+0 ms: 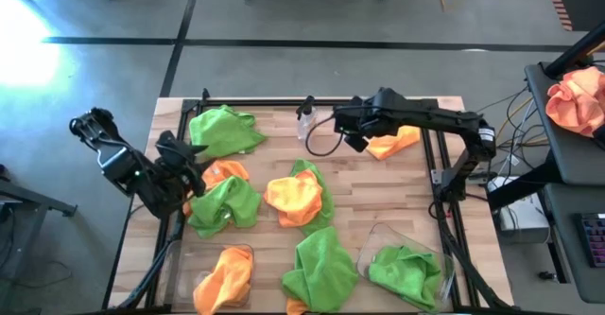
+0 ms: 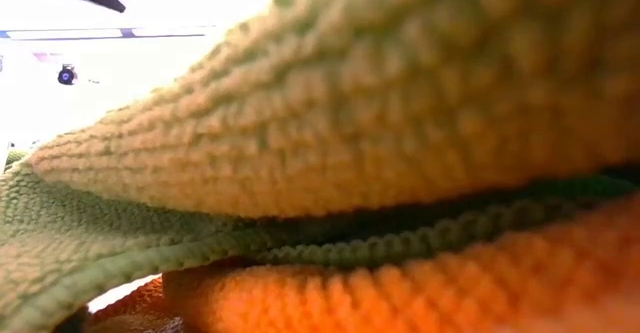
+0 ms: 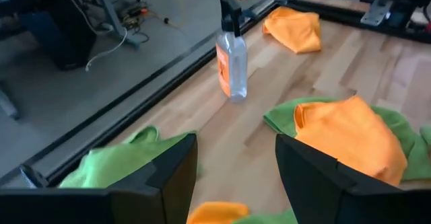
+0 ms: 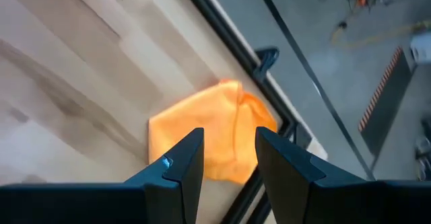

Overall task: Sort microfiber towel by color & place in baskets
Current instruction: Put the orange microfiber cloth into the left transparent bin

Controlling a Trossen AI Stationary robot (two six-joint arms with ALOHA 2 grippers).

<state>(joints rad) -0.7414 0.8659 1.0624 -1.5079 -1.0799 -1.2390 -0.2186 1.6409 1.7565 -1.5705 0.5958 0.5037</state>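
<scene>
Lime green and orange microfiber towels lie scattered on the wooden table. A green towel (image 1: 222, 131) is at the far left. An orange towel (image 1: 224, 172) and a green one (image 1: 225, 203) lie by my left gripper (image 1: 194, 168), which is open (image 3: 236, 143) and touches nothing. An orange towel lies on a green one (image 1: 295, 197) mid-table. Another green towel (image 1: 321, 263) lies near the front. My right gripper (image 1: 364, 137) is open (image 4: 229, 133) above an orange towel (image 4: 209, 133) near the far right corner (image 1: 392, 143). Two clear baskets stand at the near edge. The left basket (image 1: 248, 251) holds an orange towel, the right basket (image 1: 378, 230) a green one.
A clear spray bottle (image 1: 304, 121) (image 3: 232, 66) stands at the far edge between the arms. A black frame rail (image 1: 442, 178) borders the table. A peach cloth bundle (image 1: 577, 97) lies on a side desk to the right. Towels lying right in front of the low camera fill its view (image 2: 400, 103).
</scene>
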